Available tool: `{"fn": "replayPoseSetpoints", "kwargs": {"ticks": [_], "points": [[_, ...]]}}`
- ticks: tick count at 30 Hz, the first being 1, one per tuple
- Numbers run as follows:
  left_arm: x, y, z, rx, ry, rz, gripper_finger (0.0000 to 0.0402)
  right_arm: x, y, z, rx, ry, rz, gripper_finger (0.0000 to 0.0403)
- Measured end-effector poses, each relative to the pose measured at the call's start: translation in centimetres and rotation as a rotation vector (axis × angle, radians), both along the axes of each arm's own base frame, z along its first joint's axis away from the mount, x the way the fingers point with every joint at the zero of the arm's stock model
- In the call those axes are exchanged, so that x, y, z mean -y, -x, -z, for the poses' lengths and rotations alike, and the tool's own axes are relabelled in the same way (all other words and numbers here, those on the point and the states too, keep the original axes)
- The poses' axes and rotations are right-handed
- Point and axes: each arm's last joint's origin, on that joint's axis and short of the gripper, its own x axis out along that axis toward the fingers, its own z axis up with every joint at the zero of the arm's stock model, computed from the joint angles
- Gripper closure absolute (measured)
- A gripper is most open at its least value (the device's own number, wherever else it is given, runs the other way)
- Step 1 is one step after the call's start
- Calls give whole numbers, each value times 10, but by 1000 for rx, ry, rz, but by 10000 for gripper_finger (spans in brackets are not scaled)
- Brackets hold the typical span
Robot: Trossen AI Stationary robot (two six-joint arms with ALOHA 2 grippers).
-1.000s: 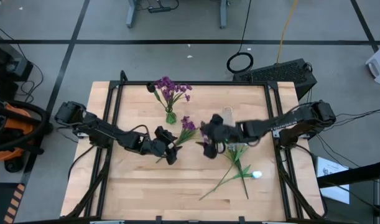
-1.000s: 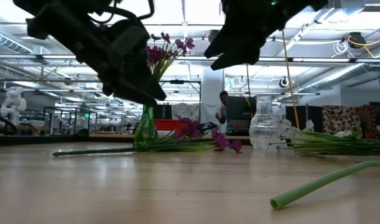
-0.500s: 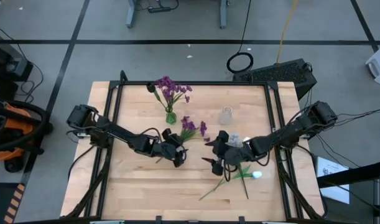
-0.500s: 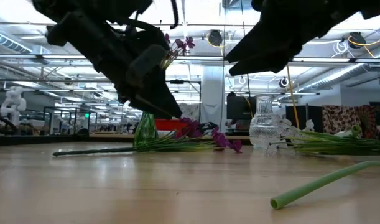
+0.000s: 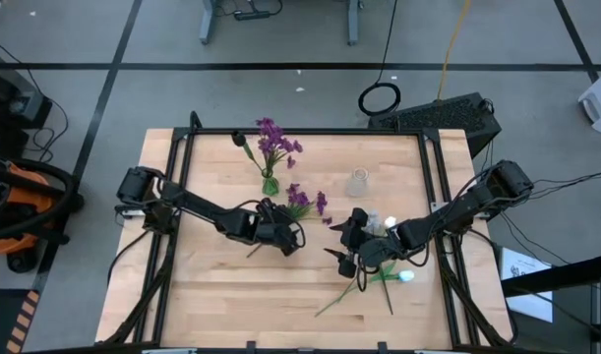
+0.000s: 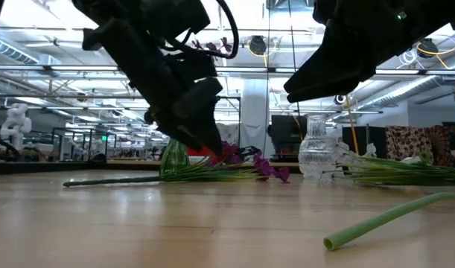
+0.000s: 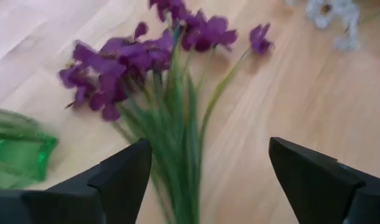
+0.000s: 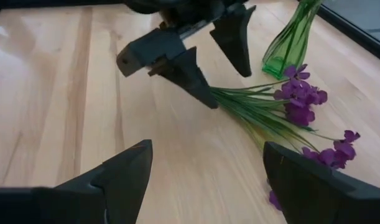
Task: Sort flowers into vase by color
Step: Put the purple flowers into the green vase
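Your wooden table [image 5: 221, 285] fills the middle of the high view, with grey floor around it. Near its centre lies a loose purple flower bunch [image 5: 302, 202], long axis running from about 7 o'clock to 1 o'clock, stems low and blossoms toward 1 o'clock. Your left gripper [image 5: 285, 234] sits at the stem end with its fingers [image 7: 124, 174] spread wide on either side of the green stems; you can't tell from any view whether they touch them.

At 12 o'clock from that bunch, the green vase [image 5: 270, 184] stands upright holding purple flowers [image 5: 273, 143] that fan toward 12 o'clock. At 3 o'clock from the loose bunch, the clear glass vase [image 5: 359, 181] stands upright; whether anything is in it you can't tell.

Your right gripper [image 5: 347, 252] hovers at about 4 o'clock from the table's centre, fingers [image 8: 118, 174] spread, holding nothing. Beside it lie pale white flowers [image 5: 384, 224] on green stems [image 5: 364, 280] stretching toward 7 o'clock.
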Motion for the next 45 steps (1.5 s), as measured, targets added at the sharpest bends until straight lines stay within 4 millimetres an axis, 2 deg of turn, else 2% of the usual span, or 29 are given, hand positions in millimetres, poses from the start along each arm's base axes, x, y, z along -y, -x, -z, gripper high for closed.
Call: {"fn": "replayPoseSetpoints", "kwargs": {"ticks": [5,11,15,22,35,39,45], "points": [[5,5,3,-49,-17,6,65,0,0,0,-1,13,-7,106],[19,9,5,-80,-116,78,65,0,0,0,-6,20,-11,106],[20,8,10,-78,-112,67,65,0,0,0,-6,19,-12,106],[11,4,22,-92,-83,10,65,-1,0,0,-8,23,-20,106],[-13,-1,23,-106,-15,-20,67,-5,2,0,-10,29,-37,106],[-18,-2,23,-121,0,0,86,-5,2,0,-12,34,-40,106],[-20,-2,23,-121,14,1,143,-5,2,1,-19,36,-43,106]]}}
